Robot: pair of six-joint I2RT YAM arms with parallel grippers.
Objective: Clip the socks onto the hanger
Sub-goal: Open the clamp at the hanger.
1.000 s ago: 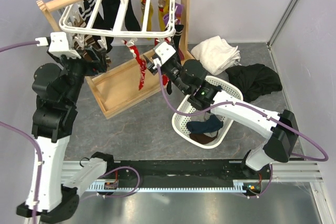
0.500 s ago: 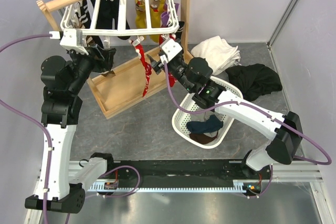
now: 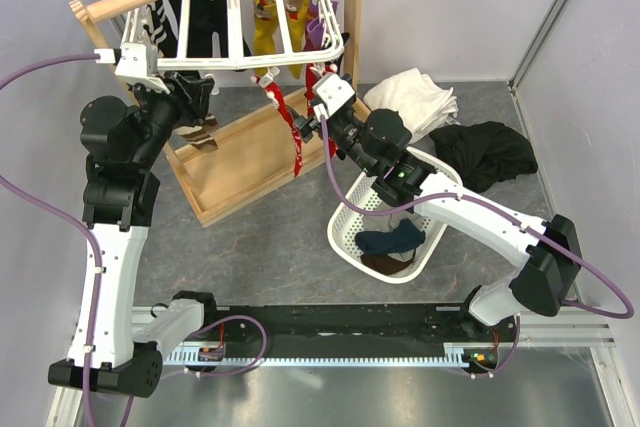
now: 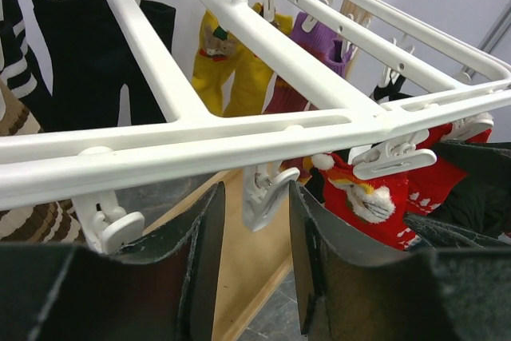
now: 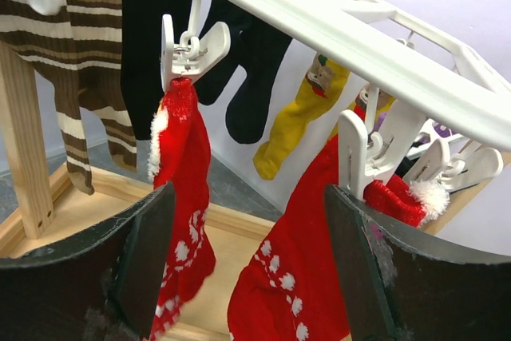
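Note:
The white slatted hanger (image 3: 235, 17) hangs by its hook from the wooden rail. Two red socks with white pattern hang from its near-side pegs (image 3: 292, 142); in the right wrist view one (image 5: 180, 189) is on the left and the other (image 5: 303, 269) on the right. My right gripper (image 3: 314, 113) is open just in front of them (image 5: 249, 221), its right finger by the second sock's peg (image 5: 363, 153). My left gripper (image 3: 197, 97) is open under the hanger's near bar (image 4: 239, 129), an empty peg (image 4: 263, 193) between its fingers (image 4: 254, 225). No grey sock shows clearly.
Black striped, yellow and purple socks (image 4: 239, 77) and a brown striped sock (image 5: 72, 37) hang on the hanger. The wooden stand's base tray (image 3: 240, 162) lies below. A white lattice basket (image 3: 352, 237) holds dark socks. White (image 3: 415, 102) and black (image 3: 490, 152) cloths lie at the back right.
The hanger has swung a little to the right. Both grippers followed it; the left arm has straightened. The hanging red sock moved right.

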